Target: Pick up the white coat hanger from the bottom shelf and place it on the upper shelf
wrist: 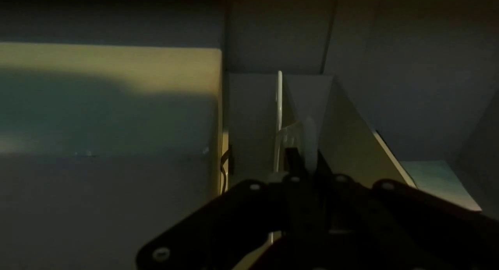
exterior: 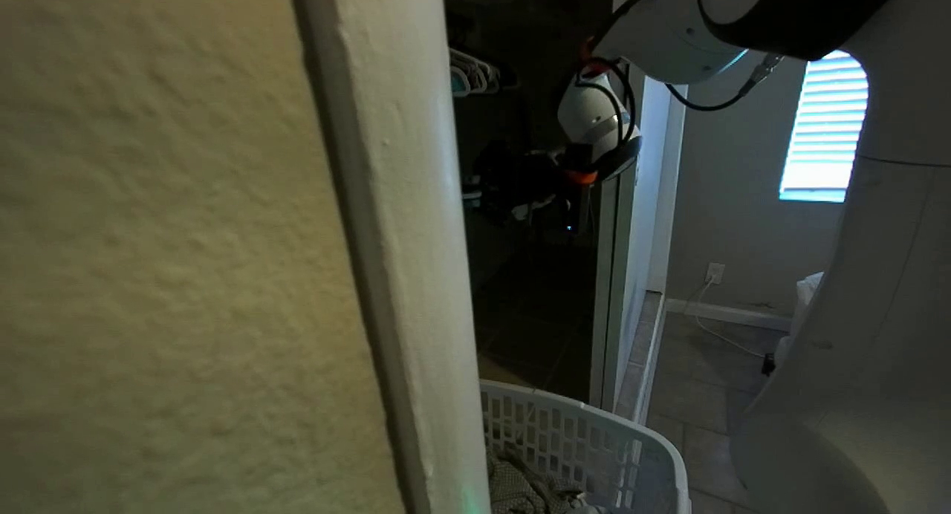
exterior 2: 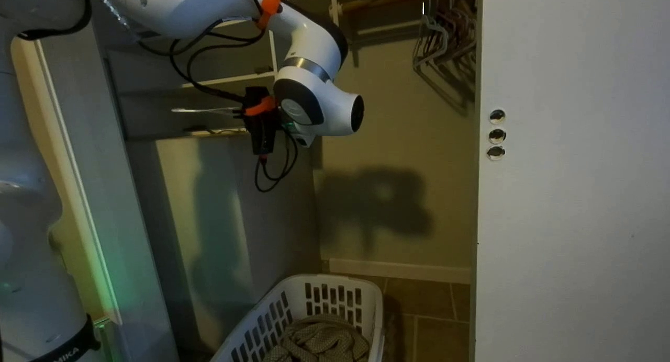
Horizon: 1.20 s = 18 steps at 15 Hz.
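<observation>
The white hanger (exterior 2: 201, 110) sticks out from my gripper (exterior 2: 239, 112) in an exterior view, level, in the gap between a lower shelf (exterior 2: 225, 133) and an upper shelf (exterior 2: 230, 81). In the wrist view my gripper (wrist: 304, 157) is shut, with a blurred pale part between its fingertips. The hanger (wrist: 279, 102) shows there edge-on as a thin white bar, between the lower shelf's edge (wrist: 225, 139) and the upper shelf's edge (wrist: 393, 158). It touches neither shelf as far as I can tell. In an exterior view the dark closet hides the fingers.
A small dark item (wrist: 225, 162) lies on the lower shelf's edge. Several hangers (exterior 2: 434, 43) hang from the rod at the right. A white laundry basket (exterior 2: 314, 281) with cloth stands on the floor below. A white sliding door (exterior 2: 570, 194) bounds the closet.
</observation>
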Available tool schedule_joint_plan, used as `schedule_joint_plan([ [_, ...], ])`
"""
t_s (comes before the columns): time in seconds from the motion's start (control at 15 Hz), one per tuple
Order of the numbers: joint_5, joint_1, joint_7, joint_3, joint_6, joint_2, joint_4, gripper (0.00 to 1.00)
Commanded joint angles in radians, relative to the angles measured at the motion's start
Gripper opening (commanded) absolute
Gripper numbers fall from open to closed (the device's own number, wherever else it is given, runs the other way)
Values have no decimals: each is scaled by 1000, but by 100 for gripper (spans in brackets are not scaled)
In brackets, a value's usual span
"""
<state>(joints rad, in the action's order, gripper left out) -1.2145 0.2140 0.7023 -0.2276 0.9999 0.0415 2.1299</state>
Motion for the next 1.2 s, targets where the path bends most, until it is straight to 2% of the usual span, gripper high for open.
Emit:
schedule_joint_plan([
  [0.0, 68, 21, 100, -12, -75, -4, 40, 2],
  [0.33, 130, 46, 238, -37, -149, 0, 88, 2],
  [0.53, 114, 56, 290, -46, -188, 1, 93, 2],
  [0.67, 82, 48, 297, -29, -164, -16, 119, 2],
  [1.13, 33, 16, 308, 15, -167, -41, 108, 2],
])
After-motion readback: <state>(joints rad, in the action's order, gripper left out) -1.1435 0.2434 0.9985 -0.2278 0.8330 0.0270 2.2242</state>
